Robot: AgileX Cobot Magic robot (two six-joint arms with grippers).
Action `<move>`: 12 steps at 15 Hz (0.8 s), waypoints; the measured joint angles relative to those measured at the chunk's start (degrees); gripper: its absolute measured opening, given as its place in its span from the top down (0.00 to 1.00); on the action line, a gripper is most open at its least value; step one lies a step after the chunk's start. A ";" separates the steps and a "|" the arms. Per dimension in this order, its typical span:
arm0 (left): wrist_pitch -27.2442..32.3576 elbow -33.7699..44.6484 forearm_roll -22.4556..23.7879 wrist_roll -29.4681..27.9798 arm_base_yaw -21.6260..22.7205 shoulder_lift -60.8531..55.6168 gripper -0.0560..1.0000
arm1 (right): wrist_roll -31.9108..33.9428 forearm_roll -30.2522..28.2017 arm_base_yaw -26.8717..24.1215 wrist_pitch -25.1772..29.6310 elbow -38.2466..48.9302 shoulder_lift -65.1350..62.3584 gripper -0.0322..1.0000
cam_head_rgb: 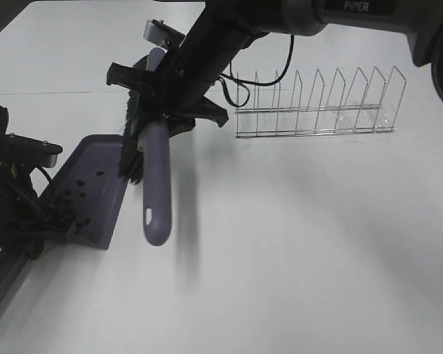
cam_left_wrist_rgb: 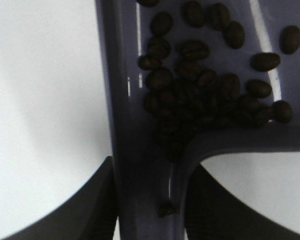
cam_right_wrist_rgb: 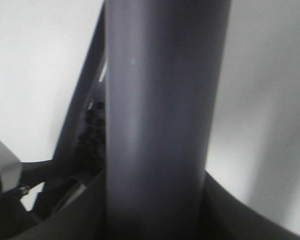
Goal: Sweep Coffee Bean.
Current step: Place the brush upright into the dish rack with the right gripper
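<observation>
The purple-grey dustpan point(cam_head_rgb: 96, 193) lies at the left of the table, mouth toward the middle. My left gripper point(cam_head_rgb: 55, 221) is shut on its handle point(cam_left_wrist_rgb: 145, 190), with dark fingers point(cam_left_wrist_rgb: 90, 215) on either side. Coffee beans point(cam_left_wrist_rgb: 200, 90) are piled in the pan's back corner near the handle, and a few show as dark dots in the high view point(cam_head_rgb: 77, 198). My right gripper point(cam_head_rgb: 166, 122) reaches across and is shut on the brush's purple-grey handle point(cam_head_rgb: 156, 193) point(cam_right_wrist_rgb: 160, 120). The black bristles point(cam_head_rgb: 131, 155) are at the pan's mouth.
A wire plate rack point(cam_head_rgb: 317, 103) stands at the back right of the white table point(cam_head_rgb: 295, 258). A black cable point(cam_head_rgb: 240, 88) hangs from the right arm near the rack's left end. The table's left edge is close behind the left arm.
</observation>
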 joint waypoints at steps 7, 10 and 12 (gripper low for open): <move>0.00 0.00 -0.40 0.11 0.00 0.00 0.63 | 5.79 -24.75 -1.20 12.95 -0.06 -2.92 0.68; 0.00 0.00 -0.46 0.11 0.00 0.00 0.63 | 6.07 -26.18 -1.26 13.92 -0.06 -2.98 0.68; 0.00 0.00 -0.46 0.11 0.00 0.00 0.63 | 6.07 -26.53 -1.26 13.92 -0.06 -2.98 0.68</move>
